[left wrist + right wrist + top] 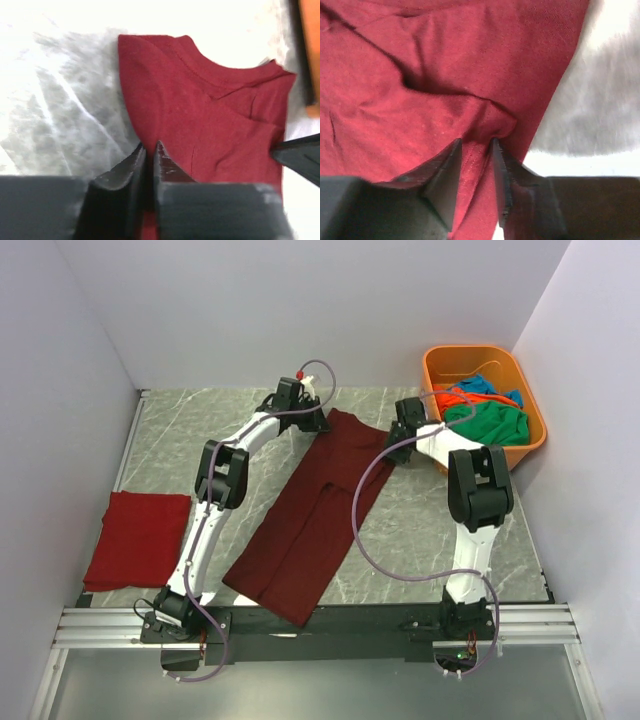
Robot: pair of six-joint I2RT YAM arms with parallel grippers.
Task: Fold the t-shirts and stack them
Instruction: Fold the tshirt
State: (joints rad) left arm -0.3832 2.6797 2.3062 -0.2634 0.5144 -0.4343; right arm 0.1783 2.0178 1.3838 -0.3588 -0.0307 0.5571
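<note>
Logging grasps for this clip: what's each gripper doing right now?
Left gripper: closed, pinching the maroon t-shirt at its edge.
Right gripper: slightly open, at a fold of the same shirt.

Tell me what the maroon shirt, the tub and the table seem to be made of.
Maroon shirt: soft knit cloth, probably cotton, matte; it wrinkles and shows a stitched collar. Tub: probably rigid plastic; smooth, even rim. Table: grey veined top, marble-like; stone or printed laminate, I cannot tell.

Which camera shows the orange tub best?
The top external view: the whole orange tub shows at the back right, with t-shirts inside. The left wrist view catches only a blurred orange sliver at its right edge. The right wrist view shows none of it.
</note>
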